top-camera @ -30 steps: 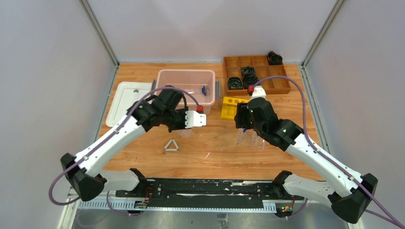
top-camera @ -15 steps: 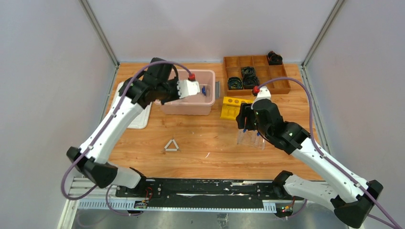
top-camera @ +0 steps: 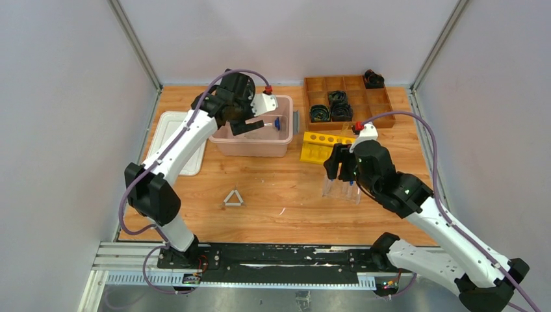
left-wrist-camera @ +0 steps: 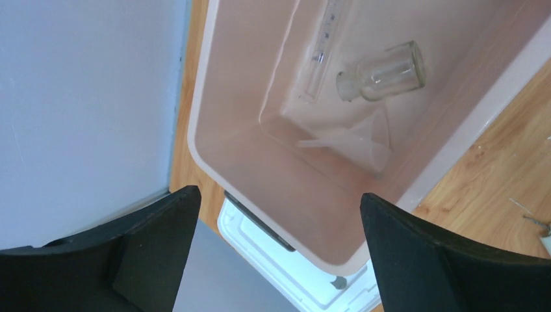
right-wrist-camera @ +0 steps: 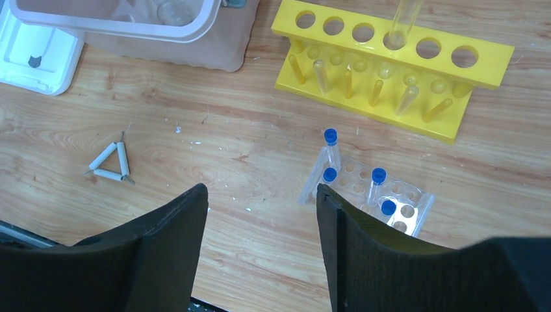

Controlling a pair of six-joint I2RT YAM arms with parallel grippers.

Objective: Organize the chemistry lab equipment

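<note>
- A clear funnel (left-wrist-camera: 364, 140) lies on its side on the floor of the pink bin (left-wrist-camera: 214, 156), its thin stem pointing away from the wide mouth.
- A small glass jar (left-wrist-camera: 383, 70) lies on its side in the same bin, just beside the funnel, empty and uncapped.
- A thin marked glass tube (left-wrist-camera: 323, 39) lies along the bin floor near the jar.
- A white triangle (right-wrist-camera: 110, 162) lies flat on the wooden table (right-wrist-camera: 214, 214), well apart from the rest.
- A clear rack (right-wrist-camera: 406, 208) sits on the table.
- Four blue-capped tubes (right-wrist-camera: 377, 177) stand in the rack.
</note>
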